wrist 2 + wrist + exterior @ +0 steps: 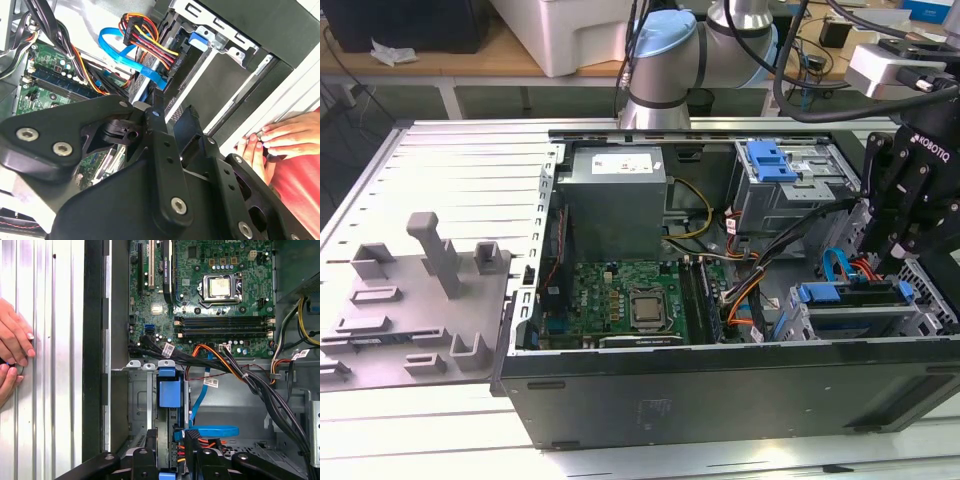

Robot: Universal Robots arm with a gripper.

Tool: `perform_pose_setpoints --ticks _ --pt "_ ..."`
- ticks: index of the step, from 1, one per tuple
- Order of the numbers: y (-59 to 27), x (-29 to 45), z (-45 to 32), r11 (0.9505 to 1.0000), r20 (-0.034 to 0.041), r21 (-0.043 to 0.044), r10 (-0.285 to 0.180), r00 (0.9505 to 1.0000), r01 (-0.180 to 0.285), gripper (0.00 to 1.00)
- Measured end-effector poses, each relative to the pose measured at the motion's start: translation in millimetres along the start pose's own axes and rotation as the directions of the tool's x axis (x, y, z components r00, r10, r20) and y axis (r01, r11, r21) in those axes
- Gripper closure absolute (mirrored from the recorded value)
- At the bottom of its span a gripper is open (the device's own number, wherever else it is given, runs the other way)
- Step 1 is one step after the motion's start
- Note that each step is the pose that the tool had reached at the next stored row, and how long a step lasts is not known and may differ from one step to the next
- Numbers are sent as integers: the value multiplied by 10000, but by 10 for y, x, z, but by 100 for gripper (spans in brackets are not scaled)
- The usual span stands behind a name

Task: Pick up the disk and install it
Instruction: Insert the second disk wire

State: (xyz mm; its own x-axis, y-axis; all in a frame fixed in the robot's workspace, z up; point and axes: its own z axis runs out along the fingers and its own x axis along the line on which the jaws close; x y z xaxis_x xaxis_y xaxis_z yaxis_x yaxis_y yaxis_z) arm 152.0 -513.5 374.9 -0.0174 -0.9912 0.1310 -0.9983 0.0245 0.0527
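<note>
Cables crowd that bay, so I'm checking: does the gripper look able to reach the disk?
Probably yes: the gripper hangs right above the disk; the blue cable lies beside, not between them.

It looks like a lab or workshop: an open computer case (720, 390) lies on a metal table (450, 160), with cluttered benches (440, 55) behind.

Occlusions – drive bay area

Gripper (172, 460) fingertips cut off by the first wrist view's edge – closure unclear; person's hands (12, 350) cropped at the frame edge; disk (855, 300) mostly hidden in its cage.
</note>
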Motion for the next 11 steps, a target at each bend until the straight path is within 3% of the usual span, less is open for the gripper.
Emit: perform_pose_setpoints --ticks 6,11 --pt "24 0 1 10000 0 0 1 10000 -1 64" --pt "151 -3 6 10000 1 8 2 10000 -2 64"
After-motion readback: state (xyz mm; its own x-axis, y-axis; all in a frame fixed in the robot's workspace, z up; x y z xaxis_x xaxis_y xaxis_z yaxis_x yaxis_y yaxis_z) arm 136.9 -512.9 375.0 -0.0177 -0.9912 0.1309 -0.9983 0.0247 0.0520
